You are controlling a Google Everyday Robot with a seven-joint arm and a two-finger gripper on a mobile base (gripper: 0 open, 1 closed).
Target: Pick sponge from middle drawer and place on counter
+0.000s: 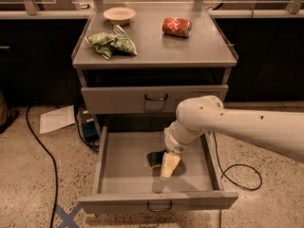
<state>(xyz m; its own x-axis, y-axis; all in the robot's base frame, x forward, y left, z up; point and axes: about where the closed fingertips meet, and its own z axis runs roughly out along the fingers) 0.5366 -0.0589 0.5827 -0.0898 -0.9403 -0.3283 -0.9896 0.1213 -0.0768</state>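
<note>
The sponge, dark green over a yellow edge, lies on the floor of the open middle drawer, near its centre. My gripper hangs from the white arm that comes in from the right. It sits inside the drawer, just right of the sponge and touching or overlapping its right edge. The counter is the grey cabinet top above the drawers.
On the counter lie two light-green snack bags, a white bowl and a red can. The drawer above is closed. A black cable and a sheet of paper lie on the floor beside the cabinet.
</note>
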